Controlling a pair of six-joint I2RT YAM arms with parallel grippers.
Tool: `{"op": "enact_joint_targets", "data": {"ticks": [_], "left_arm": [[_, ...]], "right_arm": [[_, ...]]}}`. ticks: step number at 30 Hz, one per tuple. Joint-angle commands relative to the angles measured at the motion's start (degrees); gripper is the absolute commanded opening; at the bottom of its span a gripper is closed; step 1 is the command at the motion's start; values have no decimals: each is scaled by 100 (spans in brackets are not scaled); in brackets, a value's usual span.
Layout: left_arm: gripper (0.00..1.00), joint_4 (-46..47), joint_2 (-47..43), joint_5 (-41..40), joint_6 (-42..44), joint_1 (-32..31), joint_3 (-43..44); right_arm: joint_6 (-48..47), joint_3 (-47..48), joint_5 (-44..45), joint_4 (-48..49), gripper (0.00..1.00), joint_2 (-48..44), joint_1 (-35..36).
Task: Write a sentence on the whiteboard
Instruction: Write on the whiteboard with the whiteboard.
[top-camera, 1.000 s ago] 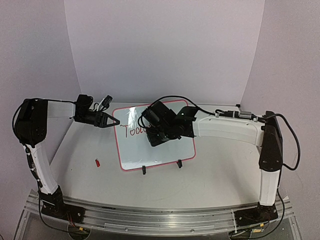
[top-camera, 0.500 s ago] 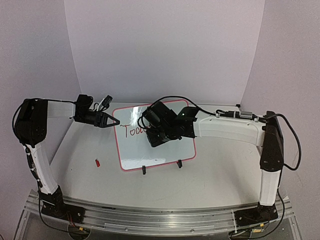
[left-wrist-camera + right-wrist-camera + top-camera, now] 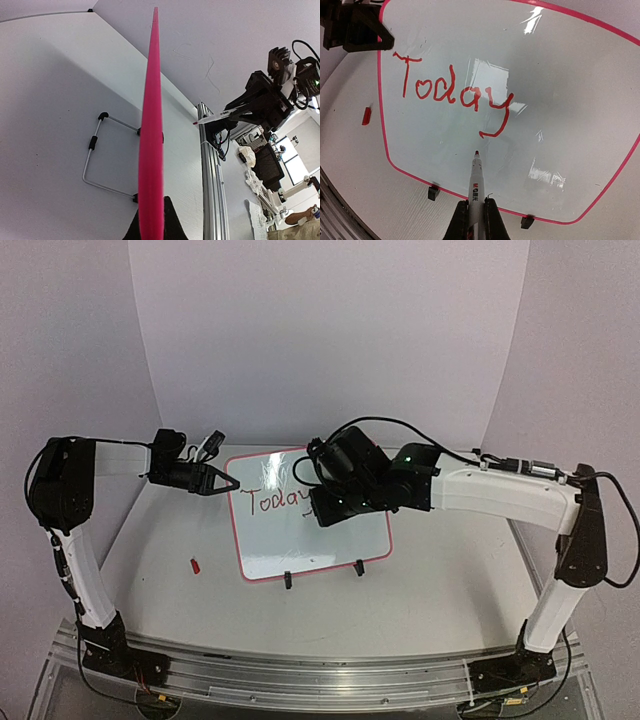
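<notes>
Count: whiteboard [image 3: 310, 545] 1; black clip feet [image 3: 287, 580] 2; marker [image 3: 476, 182] 1; small red piece [image 3: 196, 565] 1; written word [image 3: 450, 92] 1; robot arms [image 3: 80, 570] 2.

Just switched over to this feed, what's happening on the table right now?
The left tool is clamped on the left edge of the whiteboard, apparently steadying it. The right tool grips a red marker, and "Today" is written on the board in red so far. The marker's tip sits just below the tail of the y; whether it touches the board is unclear. A small red piece, probably the marker's cap, lies on the table left of the board.
</notes>
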Motion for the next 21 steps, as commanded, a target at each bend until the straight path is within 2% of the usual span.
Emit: {"op": "enact_joint_targets", "data": {"ticks": [1, 13, 21], "left_arm": [[0, -42, 147, -465, 507, -219, 48], [0, -22, 171, -459, 489, -226, 50], [0, -20, 179, -466, 489, -231, 54]], "right_arm": [[-60, -93, 106, 297, 0, -440, 26], [-154, -190, 622, 466, 0, -398, -430], [-153, -31, 461, 695, 0, -118, -666]]}}
